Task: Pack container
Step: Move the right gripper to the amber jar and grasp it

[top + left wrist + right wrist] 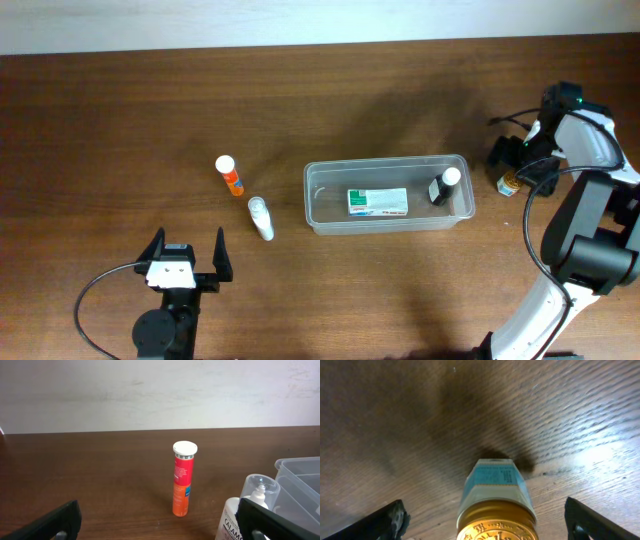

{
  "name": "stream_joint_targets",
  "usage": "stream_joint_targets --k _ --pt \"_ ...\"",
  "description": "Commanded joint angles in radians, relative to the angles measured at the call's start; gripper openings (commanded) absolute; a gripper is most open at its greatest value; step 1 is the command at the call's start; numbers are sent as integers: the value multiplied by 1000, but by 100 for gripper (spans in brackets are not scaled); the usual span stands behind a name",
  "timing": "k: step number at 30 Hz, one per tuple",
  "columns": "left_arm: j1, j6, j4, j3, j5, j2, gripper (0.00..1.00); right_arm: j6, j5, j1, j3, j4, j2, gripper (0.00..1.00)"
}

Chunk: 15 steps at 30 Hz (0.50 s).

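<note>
The clear container [326, 196] sits mid-table and holds a white-and-green box [378, 202] and a small dark bottle with a white cap [444, 186]. Its corner shows in the left wrist view [300, 474]. An orange tube [230, 176] stands left of it, also in the left wrist view [183, 480]. A white lotion bottle [261, 218] is beside it [235, 517]. My left gripper [187, 262] [160, 525] is open and empty, in front of both. My right gripper [515, 162] [485, 522] is open, its fingers either side of a gold-lidded jar [510, 184] [495, 505], not touching it.
The pale wall edge [300, 20] runs along the table's far side. The right arm's base and cable [590, 250] stand at the right edge.
</note>
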State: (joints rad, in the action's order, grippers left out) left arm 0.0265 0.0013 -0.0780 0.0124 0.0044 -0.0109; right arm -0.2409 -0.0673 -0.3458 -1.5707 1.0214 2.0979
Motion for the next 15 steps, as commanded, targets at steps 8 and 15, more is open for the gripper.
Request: stream_joint_targets --k 8,15 --pt "-4 15 -3 -3 15 5 99 -11 20 7 28 -37 3 80" --pt "-4 15 -3 -3 15 5 99 -11 21 7 30 -43 3 70"
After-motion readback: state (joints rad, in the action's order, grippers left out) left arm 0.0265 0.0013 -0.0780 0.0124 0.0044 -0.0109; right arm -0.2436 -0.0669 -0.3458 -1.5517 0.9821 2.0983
